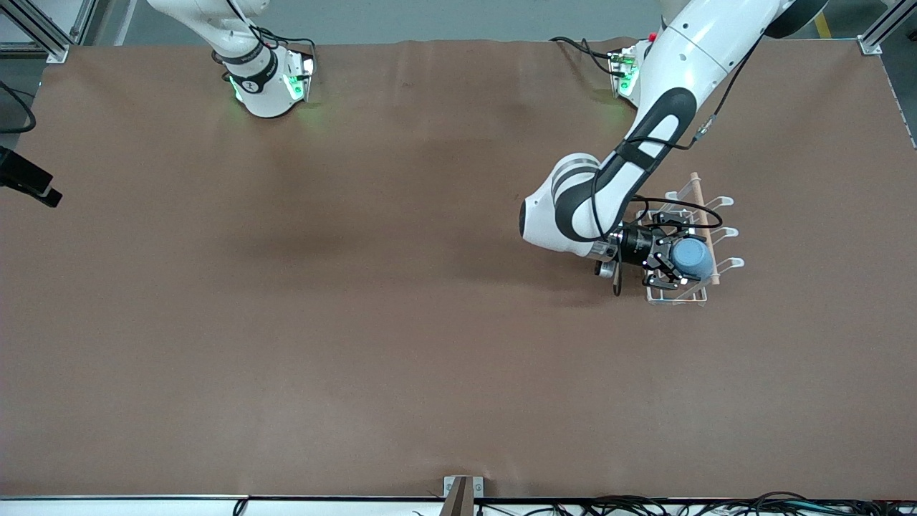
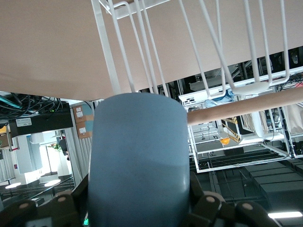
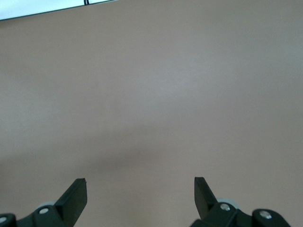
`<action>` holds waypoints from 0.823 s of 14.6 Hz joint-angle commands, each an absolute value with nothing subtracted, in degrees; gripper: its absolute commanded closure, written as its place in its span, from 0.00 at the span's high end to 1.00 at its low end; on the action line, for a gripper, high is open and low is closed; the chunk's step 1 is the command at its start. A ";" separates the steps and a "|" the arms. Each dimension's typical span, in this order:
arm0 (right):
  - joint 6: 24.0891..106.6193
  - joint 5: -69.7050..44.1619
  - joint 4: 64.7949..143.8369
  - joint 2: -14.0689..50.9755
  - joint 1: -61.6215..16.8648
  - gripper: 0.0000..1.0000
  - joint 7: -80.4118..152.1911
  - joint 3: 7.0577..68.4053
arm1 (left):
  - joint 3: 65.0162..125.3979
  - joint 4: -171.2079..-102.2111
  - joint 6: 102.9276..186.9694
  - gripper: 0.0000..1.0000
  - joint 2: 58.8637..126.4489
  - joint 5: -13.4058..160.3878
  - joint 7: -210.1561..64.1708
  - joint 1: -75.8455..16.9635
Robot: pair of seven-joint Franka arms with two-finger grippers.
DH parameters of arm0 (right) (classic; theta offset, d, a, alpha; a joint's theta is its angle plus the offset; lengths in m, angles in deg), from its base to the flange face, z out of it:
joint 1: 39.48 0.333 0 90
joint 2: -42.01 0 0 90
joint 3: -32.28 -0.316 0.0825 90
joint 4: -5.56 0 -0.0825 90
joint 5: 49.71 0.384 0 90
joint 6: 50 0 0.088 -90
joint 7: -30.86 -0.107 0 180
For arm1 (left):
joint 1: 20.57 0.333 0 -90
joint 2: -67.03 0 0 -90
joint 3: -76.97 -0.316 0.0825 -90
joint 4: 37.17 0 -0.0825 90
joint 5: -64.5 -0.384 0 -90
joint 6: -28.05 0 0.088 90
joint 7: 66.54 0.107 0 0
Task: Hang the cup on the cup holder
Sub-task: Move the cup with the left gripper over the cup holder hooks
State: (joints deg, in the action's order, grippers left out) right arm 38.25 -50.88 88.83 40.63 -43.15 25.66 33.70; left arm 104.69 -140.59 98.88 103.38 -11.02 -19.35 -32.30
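My left gripper [image 1: 677, 261] is shut on the light-blue cup [image 1: 692, 258] and holds it sideways over the white wire cup holder [image 1: 677, 295], at the end nearer the front camera. In the left wrist view the cup [image 2: 139, 156] fills the space between the black fingers [image 2: 210, 205], its far end close to the holder's wire prongs [image 2: 110, 61] and wooden dowel [image 2: 236, 111]. The dowel [image 1: 705, 215] runs along the holder's top. My right gripper [image 3: 140, 187] is open and empty over bare table; that arm waits near its base.
The brown table mat [image 1: 358, 322] covers the whole surface. The left arm's elbow [image 1: 566, 215] hangs low beside the cup holder. A black part of my right gripper sticks in at the right arm's end of the table.
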 commanded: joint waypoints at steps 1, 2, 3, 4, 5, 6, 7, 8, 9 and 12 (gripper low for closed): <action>38.15 -51.81 89.41 41.13 -43.61 1.00 26.20 33.42 | 104.92 -140.36 100.03 0.01 105.00 -10.47 -20.49 -31.20; 38.15 -51.81 89.41 41.13 -43.61 1.00 26.20 33.51 | 105.01 -140.18 100.03 0.01 104.92 -9.60 -20.49 -31.29; 38.15 -51.81 89.41 41.13 -43.61 1.00 26.11 33.69 | 105.01 -140.01 100.03 0.01 104.83 -9.07 -20.49 -31.64; 38.15 -51.81 89.41 41.04 -43.52 1.00 26.11 33.86 | 105.18 -139.74 100.03 0.01 104.74 -9.07 -20.49 -31.64; 38.15 -51.81 89.41 41.04 -43.35 1.00 26.11 33.95 | 105.18 -139.31 100.03 0.01 104.74 -8.98 -20.49 -31.64; 38.15 -51.81 89.41 41.04 -43.08 1.00 26.11 34.39 | 105.27 -139.21 100.03 0.01 104.74 -8.98 -20.49 -31.73; 38.15 -51.81 89.41 41.04 -42.12 1.00 26.11 35.35 | 105.27 -139.13 100.03 0.01 104.65 -8.98 -20.49 -31.73; 38.15 -51.81 89.41 41.04 -40.72 1.00 26.11 36.75 | 105.36 -139.13 100.03 0.01 104.65 -8.98 -20.49 -31.73; 38.15 -51.81 89.41 41.04 -40.27 1.00 26.11 37.29 | 105.45 -139.13 100.12 0.01 104.65 -8.89 -20.66 -31.73; 38.42 -51.73 89.41 41.04 -40.97 1.00 26.11 37.03 | 105.36 -139.13 100.38 0.01 104.91 -7.75 -22.24 -31.64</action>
State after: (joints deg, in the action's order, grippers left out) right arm 38.25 -50.93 88.87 40.61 -41.61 25.70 36.30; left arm 105.03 -140.26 100.18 104.33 -8.70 -20.97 -32.01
